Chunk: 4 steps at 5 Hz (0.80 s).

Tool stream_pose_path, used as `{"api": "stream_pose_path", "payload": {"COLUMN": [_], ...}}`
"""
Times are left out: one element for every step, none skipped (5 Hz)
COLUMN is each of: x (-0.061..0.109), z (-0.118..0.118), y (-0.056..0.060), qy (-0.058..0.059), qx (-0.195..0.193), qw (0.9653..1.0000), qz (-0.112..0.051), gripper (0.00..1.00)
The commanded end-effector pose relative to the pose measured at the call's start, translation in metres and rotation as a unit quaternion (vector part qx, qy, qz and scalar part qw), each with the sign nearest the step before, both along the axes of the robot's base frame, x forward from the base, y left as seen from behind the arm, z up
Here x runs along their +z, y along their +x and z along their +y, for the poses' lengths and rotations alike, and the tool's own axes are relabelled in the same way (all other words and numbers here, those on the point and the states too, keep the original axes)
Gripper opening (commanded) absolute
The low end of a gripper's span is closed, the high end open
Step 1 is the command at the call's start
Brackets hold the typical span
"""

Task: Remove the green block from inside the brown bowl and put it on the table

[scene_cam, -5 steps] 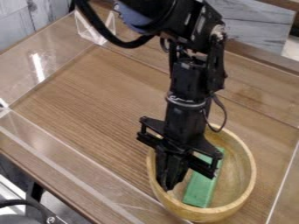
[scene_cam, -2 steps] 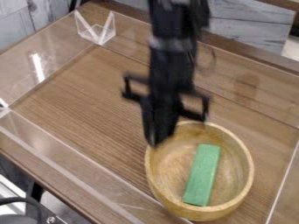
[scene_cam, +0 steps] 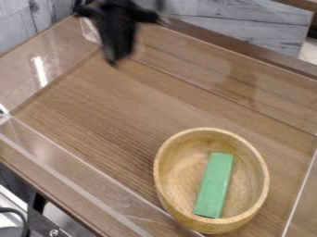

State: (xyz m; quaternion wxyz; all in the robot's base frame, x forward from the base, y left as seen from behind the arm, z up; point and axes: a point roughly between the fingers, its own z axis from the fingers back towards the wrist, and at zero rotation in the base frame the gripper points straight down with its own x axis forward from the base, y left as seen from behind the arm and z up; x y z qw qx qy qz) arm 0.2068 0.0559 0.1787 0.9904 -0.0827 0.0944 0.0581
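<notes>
The green block (scene_cam: 217,185) lies flat inside the brown bowl (scene_cam: 166,163), running lengthwise from near to far, at the lower right of the table (scene_cam: 118,106). My gripper (scene_cam: 118,54) is a dark, motion-blurred shape high at the upper left, well away from the bowl. It points downward over the far left part of the table. Its fingers look closed together with nothing between them, though the blur hides detail.
Low clear plastic walls (scene_cam: 37,69) edge the tabletop on the left and near sides. A grey-white wall (scene_cam: 247,28) runs behind the table's far edge. Bare wood-grain surface lies between the gripper and the bowl.
My gripper has lifted out of the bowl and swept up and to the far left of the picture. The green block has stayed in the bowl.
</notes>
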Motion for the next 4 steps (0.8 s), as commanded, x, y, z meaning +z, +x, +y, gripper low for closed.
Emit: {"api": "stream_pose_path", "payload": {"x": [0.002,-0.019,-0.036,-0.050], "z": [0.036,0.026,0.001,-0.027], "y": [0.014,0.017,0.019,0.022], "qy": [0.011,0.010,0.010,0.015], "qx": [-0.017,-0.044,-0.074,-0.098], "qw": [0.9993,0.9984,0.9967,0.9946], "qz": [-0.032,-0.033,-0.032,-0.033], "gripper": [0.00,0.00,0.00,0.00]}}
